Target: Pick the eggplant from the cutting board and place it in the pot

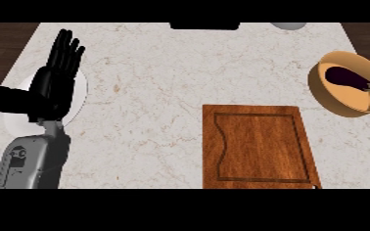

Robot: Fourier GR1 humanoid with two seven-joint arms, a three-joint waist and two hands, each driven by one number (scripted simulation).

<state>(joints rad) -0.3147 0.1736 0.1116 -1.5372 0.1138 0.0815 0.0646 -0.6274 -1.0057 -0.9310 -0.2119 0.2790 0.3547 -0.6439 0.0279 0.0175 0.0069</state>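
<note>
Eggplant lies inside the pot, a dark purple shape resting on the tan bottom at the right edge of the view, so by the look of things the placing is already done. Cutting board sits just below and to the left of the pot, near it but apart, its wooden face bare; having the two close together keeps the carry short. The pale marble surface spreads out from there. Well apart, at the far left, the left hand rests upright over a white plate, its fingers straight and released, holding nothing and touching no task item. The right hand does not show in the view, so nothing can be said of its state.
</note>
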